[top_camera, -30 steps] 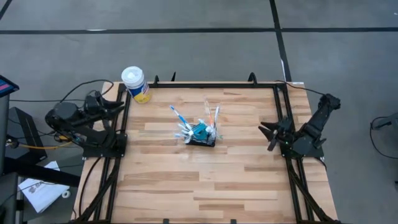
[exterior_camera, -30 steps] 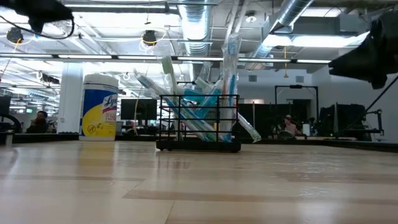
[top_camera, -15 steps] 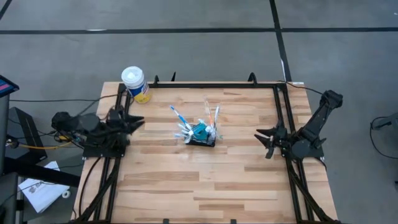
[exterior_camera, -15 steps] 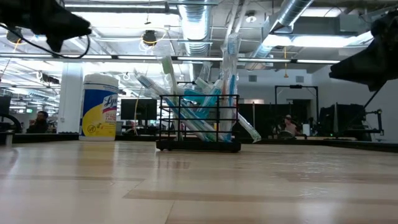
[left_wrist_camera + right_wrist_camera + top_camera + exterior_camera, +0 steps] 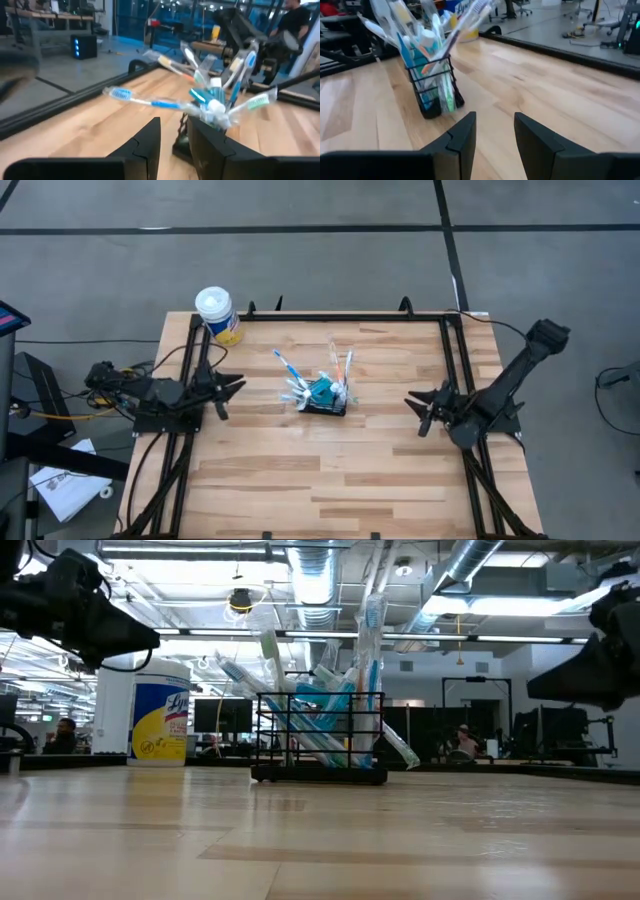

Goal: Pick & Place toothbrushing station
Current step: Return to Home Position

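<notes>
Toothbrushing station [image 5: 323, 396], a black mesh holder bristling with toothbrushes [image 5: 287, 367] and teal tubes [image 5: 322, 389], stands near the middle of the tabletop [image 5: 380, 470], a little toward its far edge. A white-lidded canister [image 5: 217, 314] sits at the far left corner, well apart. Left gripper [image 5: 230, 388] hangs just inside the left edge and right gripper [image 5: 417, 410] just inside the right edge, both with jaws parted and empty; bare wood lies between each and the station
</notes>
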`<move>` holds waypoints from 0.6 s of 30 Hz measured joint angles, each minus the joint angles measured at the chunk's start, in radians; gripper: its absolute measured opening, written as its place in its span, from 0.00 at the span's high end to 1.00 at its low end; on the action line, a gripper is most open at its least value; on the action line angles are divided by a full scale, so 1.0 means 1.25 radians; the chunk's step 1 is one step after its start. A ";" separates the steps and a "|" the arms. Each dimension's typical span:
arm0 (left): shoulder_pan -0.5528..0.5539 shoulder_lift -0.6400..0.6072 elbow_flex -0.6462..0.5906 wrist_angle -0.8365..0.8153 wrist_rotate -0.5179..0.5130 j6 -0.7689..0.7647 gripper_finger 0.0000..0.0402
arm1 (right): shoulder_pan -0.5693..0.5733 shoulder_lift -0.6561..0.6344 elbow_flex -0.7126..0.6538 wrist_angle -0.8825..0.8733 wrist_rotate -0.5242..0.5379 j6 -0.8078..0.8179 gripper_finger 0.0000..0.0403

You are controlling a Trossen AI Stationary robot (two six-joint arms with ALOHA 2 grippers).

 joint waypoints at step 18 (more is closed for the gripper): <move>-0.002 0.020 -0.002 0.013 0.034 -0.067 0.77 | 0.000 0.123 -0.002 0.076 -0.061 0.411 0.69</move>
